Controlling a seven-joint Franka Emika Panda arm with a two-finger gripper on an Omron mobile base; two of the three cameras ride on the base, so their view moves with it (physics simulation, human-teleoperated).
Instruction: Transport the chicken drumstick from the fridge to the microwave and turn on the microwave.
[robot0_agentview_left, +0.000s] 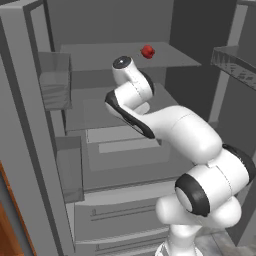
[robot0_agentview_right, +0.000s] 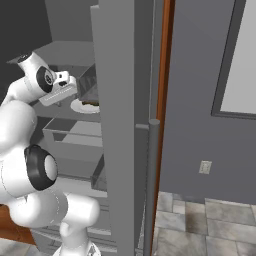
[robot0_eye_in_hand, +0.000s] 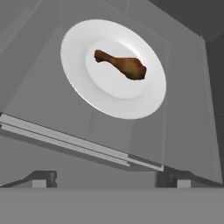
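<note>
Gripper (robot0_eye_in_hand: 109, 180): jaws wide open, holding nothing.
Chicken drumstick (robot0_eye_in_hand: 121, 64): on white plate (robot0_eye_in_hand: 83, 87), near the middle.
Advice: move forward over the plate, then descend, straddle the thick end.

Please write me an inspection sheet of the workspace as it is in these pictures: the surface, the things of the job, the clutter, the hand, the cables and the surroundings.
Surface: grey fridge shelf, carrying a white plate.
Job's things: chicken drumstick lies on the plate, thick end toward the right of the hand view; fridge stands open; microwave nothing seen.
Clutter: small red item on an upper shelf.
Hand: hand open, short of the plate, holding nothing.
Cables: nothing seen.
Surroundings: fridge door open, grey wall with an outlet, tiled floor.
</note>
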